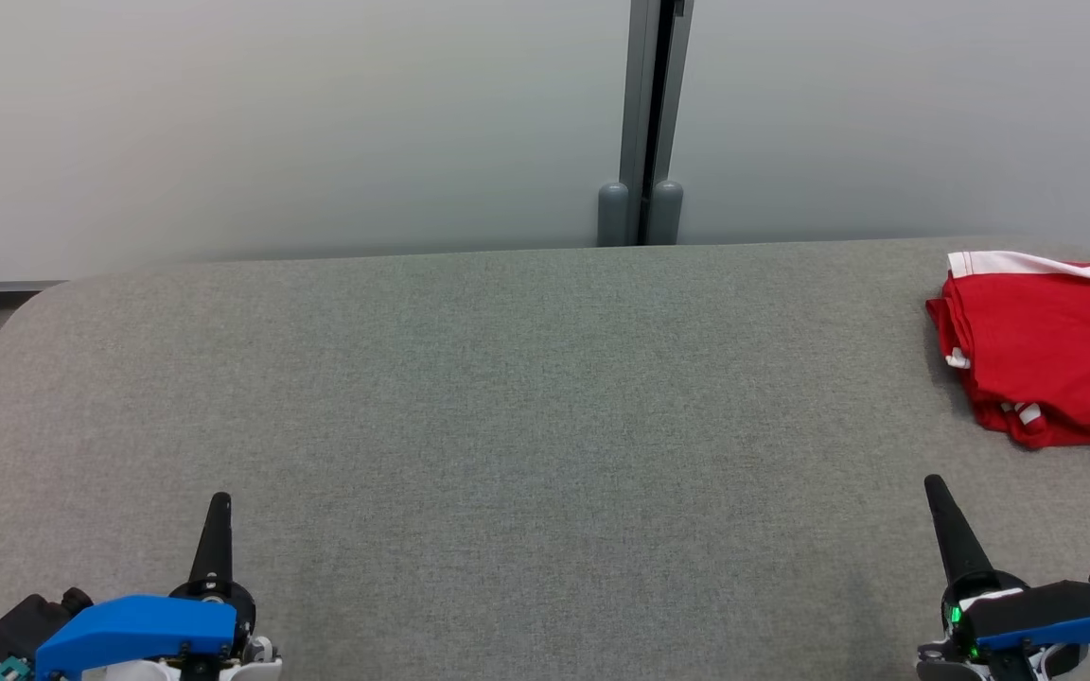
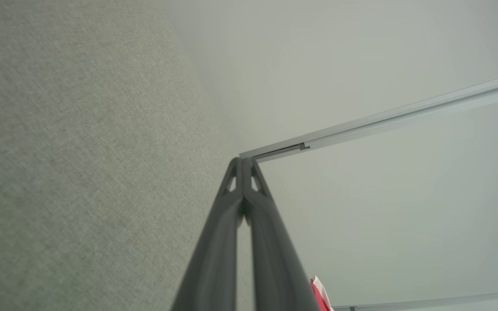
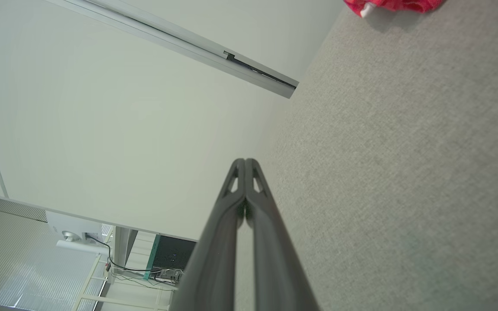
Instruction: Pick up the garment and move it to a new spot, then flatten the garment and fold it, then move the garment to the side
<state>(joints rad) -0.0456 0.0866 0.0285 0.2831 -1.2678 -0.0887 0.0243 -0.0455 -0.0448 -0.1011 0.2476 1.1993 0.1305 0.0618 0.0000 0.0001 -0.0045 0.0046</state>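
Grey fabric table (image 1: 507,397) before pale wall (image 1: 271,113); red garment (image 1: 1056,350) far right

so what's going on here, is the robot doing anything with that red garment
Nothing is being handled right now. The red garment lies bundled, roughly folded, at the far right of the grey table. The left fingers and right fingers are both shut and empty, low at the table's near edge, apart from the garment.

top: grey fabric tabletop (image 1: 507,397) | bkgd: pale wall panels (image 1: 271,123) | metal post (image 1: 644,123) btwn panels
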